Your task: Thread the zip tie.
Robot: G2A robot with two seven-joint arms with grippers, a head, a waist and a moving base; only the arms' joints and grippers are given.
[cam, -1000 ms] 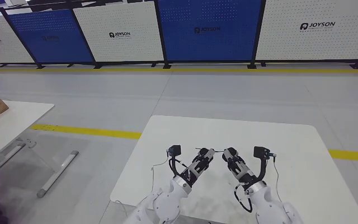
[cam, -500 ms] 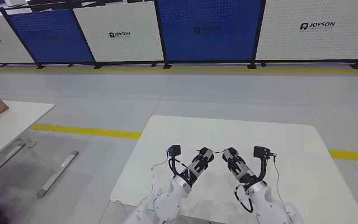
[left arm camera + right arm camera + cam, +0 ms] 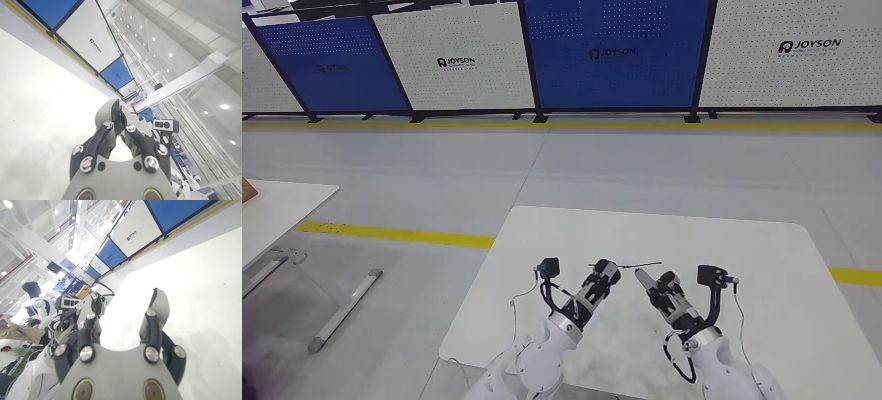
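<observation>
A thin black zip tie (image 3: 637, 266) is pinched in my left gripper (image 3: 604, 270), which is shut on it above the white table (image 3: 742, 240). The tie's free length sticks out sideways toward my right gripper (image 3: 652, 284). In the left wrist view the tie (image 3: 120, 113) stands on edge between the closed fingertips. My right gripper (image 3: 125, 296) stands open with nothing in it, a short gap away from the left one. In the right wrist view the tie (image 3: 105, 288) shows as a curved black strip beyond the left arm's fingers (image 3: 94, 303).
The white table (image 3: 189, 275) is bare around both arms. A second table (image 3: 272, 210) stands at the far left across a gap. Blue and white partition panels (image 3: 612, 50) line the floor beyond a yellow line.
My right gripper now stands open. The zip tie's free end, hidden between the two grippers before, now sticks out of the left gripper.
</observation>
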